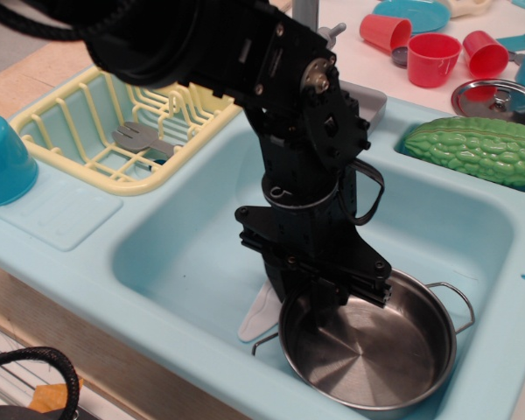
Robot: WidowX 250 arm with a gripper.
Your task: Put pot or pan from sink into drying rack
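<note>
— Where was the shallow, shiny stainless-steel pot with the thin wire loop handles (381, 350) when you looked?

— It sat in the near right corner of the big light-blue plastic basin (192, 254), flat on the bottom. One loop handle stuck out on the right, the other on the left by the front wall.

— And the black robot gripper (308, 302)?

— It was down low at the pot's far-left rim. One finger seemed to be inside the rim and the other outside it, but the arm's bulk hid the tips, so I couldn't tell whether the jaws had closed on the rim or stood apart.

— Anything else in the basin?

— A white plastic knife blade (256, 317) lay just left of the pot, mostly hidden behind the gripper.

— The rack?

— The pale yellow plastic dish rack (79, 118) stood on the counter to the basin's back left, with a grey plastic fork (143, 139) lying in it. A turquoise bowl (4, 162) sat left of that. On the right ledge lay a bumpy green toy gourd (477, 149), and behind it red cups (433, 57) and a flat steel lid (497, 99).
</note>
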